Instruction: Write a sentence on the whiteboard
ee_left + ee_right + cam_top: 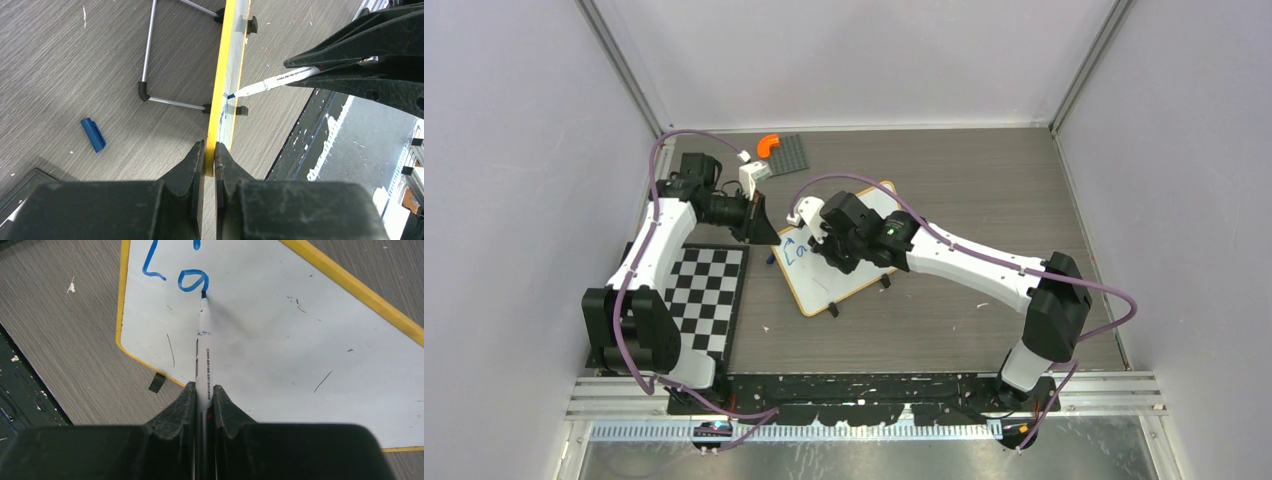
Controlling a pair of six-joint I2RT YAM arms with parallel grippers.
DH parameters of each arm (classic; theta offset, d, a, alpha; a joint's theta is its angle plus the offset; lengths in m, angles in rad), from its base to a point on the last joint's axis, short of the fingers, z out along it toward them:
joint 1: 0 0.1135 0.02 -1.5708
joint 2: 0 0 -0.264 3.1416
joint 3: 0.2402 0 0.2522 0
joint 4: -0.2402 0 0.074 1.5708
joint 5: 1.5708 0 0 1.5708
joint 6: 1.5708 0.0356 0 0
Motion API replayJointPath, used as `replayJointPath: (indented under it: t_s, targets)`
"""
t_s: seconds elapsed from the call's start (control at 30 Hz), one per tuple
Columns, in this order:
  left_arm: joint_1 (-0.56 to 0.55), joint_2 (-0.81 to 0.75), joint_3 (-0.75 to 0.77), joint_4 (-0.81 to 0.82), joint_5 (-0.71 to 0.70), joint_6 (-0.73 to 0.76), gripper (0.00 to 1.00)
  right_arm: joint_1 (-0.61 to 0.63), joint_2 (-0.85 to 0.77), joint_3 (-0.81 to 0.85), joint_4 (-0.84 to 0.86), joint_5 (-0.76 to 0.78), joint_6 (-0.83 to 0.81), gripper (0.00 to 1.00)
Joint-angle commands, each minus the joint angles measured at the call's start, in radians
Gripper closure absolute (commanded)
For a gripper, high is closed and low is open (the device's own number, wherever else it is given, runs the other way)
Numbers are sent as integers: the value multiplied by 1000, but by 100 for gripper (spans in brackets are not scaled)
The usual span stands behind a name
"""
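On the board [280, 330], the right gripper [203, 386] clamps the marker [203, 355]. The left gripper [210, 147] pinches the board's edge. Hard pressing could slip it, skewing the letters [190, 280].

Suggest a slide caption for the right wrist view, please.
Right fingers hold the marker, tip on the whiteboard at blue letters.

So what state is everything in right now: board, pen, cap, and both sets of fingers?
whiteboard: mostly blank, a couple of blue letters near one corner.
marker: uncapped, tip touching the whiteboard.
cap: off, lying on the table.
left fingers: shut on the whiteboard's yellow edge.
right fingers: shut on the marker.
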Motion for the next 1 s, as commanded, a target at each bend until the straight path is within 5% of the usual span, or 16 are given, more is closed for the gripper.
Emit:
replayJointPath:
  t_s: [0.0,0.97]
  targets:
    - [-8,2,2,-14,5,10,100,-28,-31,45,3,52,-18,100]
    - [-8,-1,0,-17,4,12,100,-28,-8,67,5,10,-6,100]
